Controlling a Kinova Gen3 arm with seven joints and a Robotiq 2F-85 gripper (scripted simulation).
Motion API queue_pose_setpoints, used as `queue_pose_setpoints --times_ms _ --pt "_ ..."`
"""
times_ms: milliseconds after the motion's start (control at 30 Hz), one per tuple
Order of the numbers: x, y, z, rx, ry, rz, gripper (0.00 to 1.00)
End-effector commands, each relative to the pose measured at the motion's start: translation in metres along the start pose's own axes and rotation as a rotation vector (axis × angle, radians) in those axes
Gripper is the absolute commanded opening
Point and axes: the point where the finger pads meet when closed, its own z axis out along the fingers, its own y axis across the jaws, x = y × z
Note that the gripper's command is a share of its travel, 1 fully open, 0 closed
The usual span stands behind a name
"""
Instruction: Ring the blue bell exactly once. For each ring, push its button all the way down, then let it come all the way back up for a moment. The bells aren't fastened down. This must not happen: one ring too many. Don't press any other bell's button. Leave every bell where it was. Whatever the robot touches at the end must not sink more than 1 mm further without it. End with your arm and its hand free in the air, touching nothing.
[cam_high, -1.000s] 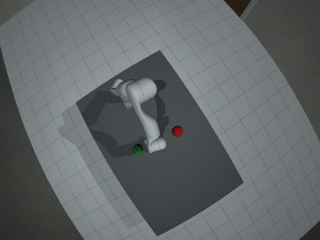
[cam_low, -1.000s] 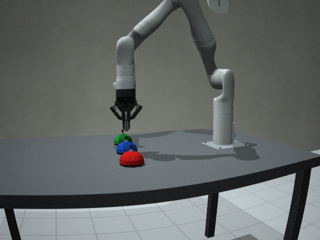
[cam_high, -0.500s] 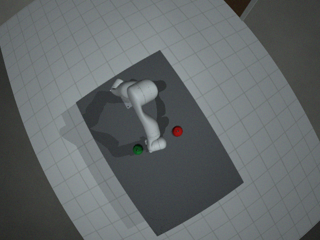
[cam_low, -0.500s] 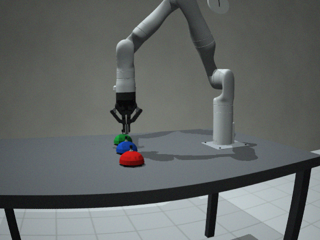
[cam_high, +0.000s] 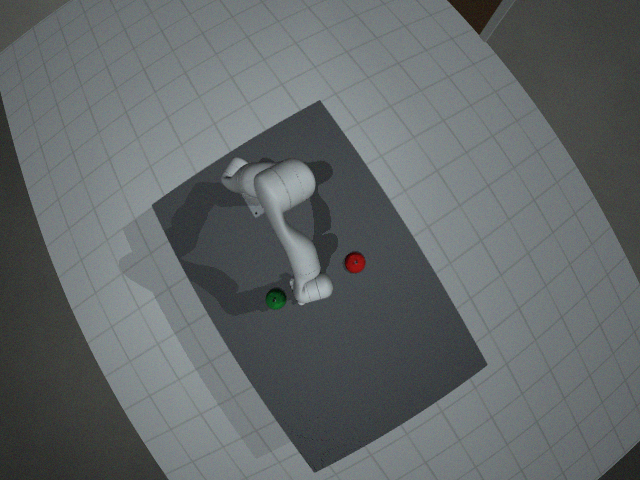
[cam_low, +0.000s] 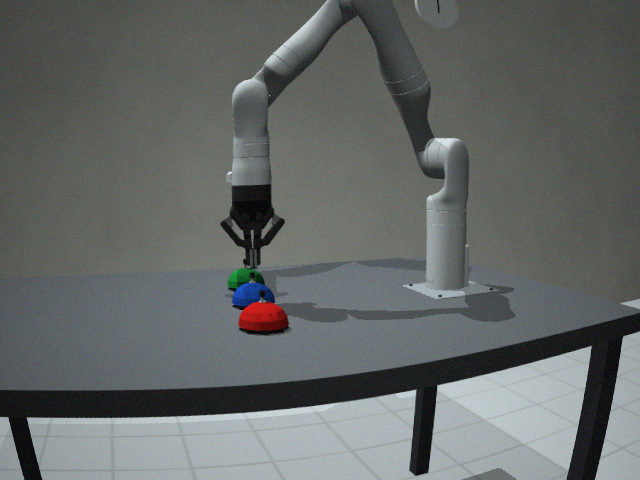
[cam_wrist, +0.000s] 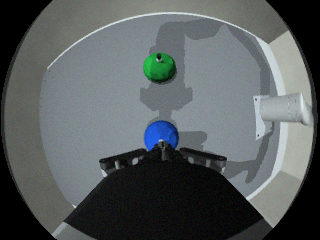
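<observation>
Three dome bells stand in a close row on the dark table (cam_low: 103, 330). Left to right in the top view: the green bell (cam_high: 276, 298), then the blue bell (cam_wrist: 160, 135), hidden there under the wrist, then the red bell (cam_high: 355, 262), set a little apart. The gripper (cam_low: 252, 258) hangs vertically above the blue bell, jaws pressed together on nothing, so that the joined fingertips form one narrow probe suited to a small button. In the wrist view the tip lies over the blue dome's crown, with the green bell well beyond it. The tip appears above the button; contact cannot be judged. The vertical pose probably keeps the push straight and away from the neighbours. The arm's base plate (cam_low: 483, 290) lies far right.
</observation>
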Motion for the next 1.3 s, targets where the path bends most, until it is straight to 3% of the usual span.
queue_pose_setpoints --times_ms 0,1267 --pt "-0.0007 0.0000 0.0012 0.001 -0.002 0.000 0.00" --pt "-0.0004 -0.0035 0.0010 0.003 -0.003 0.001 0.00"
